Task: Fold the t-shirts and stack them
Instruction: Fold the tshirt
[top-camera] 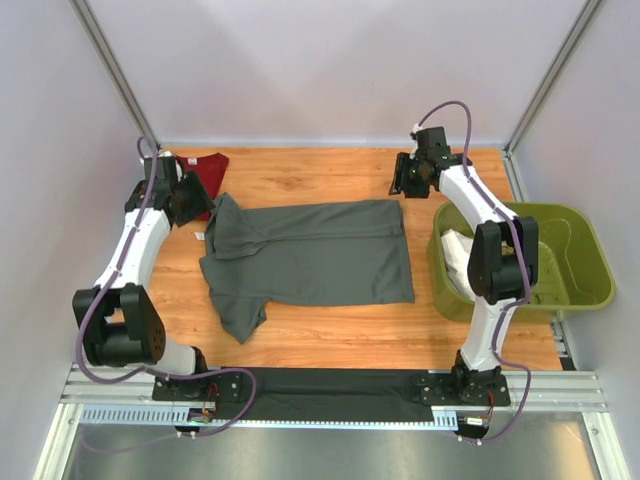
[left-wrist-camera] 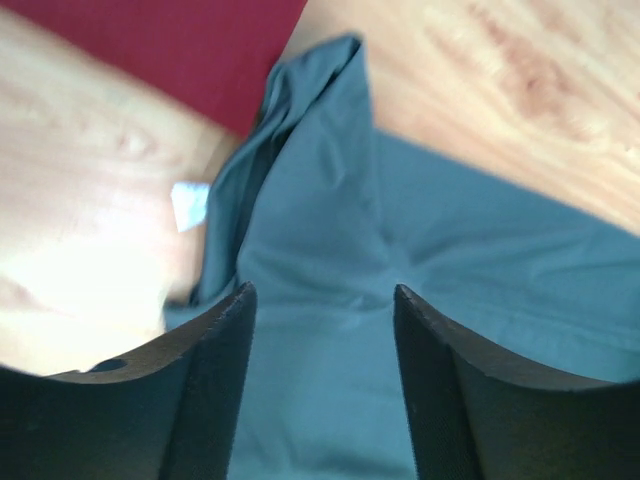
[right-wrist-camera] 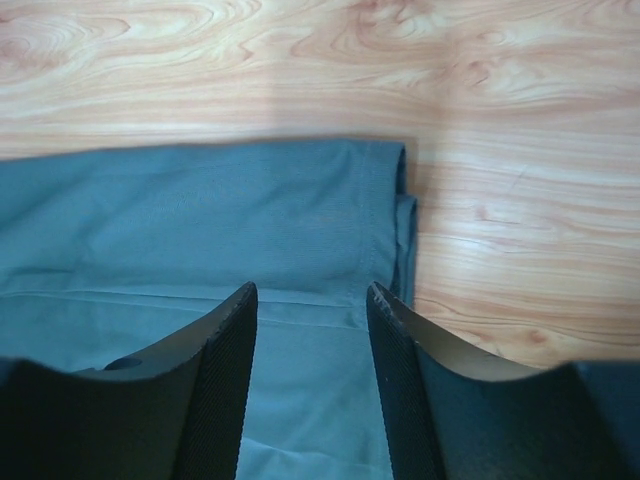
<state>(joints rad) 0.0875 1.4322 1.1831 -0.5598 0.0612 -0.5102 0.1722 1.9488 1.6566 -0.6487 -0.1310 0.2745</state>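
Observation:
The dark grey t-shirt (top-camera: 310, 255) lies spread on the wooden table, its far long edge folded inward, one sleeve sticking out at the near left. A small white label (top-camera: 200, 236) shows beside its left end. The dark red t-shirt (top-camera: 207, 172) lies folded at the far left corner. My left gripper (top-camera: 188, 203) is open and empty, hovering over the grey shirt's far-left end (left-wrist-camera: 330, 260), with the red shirt (left-wrist-camera: 190, 45) just beyond. My right gripper (top-camera: 408, 180) is open and empty over the grey shirt's far-right corner (right-wrist-camera: 300, 220).
An olive-green plastic basket (top-camera: 580, 255) stands at the right, holding white cloth (top-camera: 458, 250). The right arm reaches past its left wall. Grey enclosure walls close in the table's back and sides. A black strip (top-camera: 330, 385) lines the near edge.

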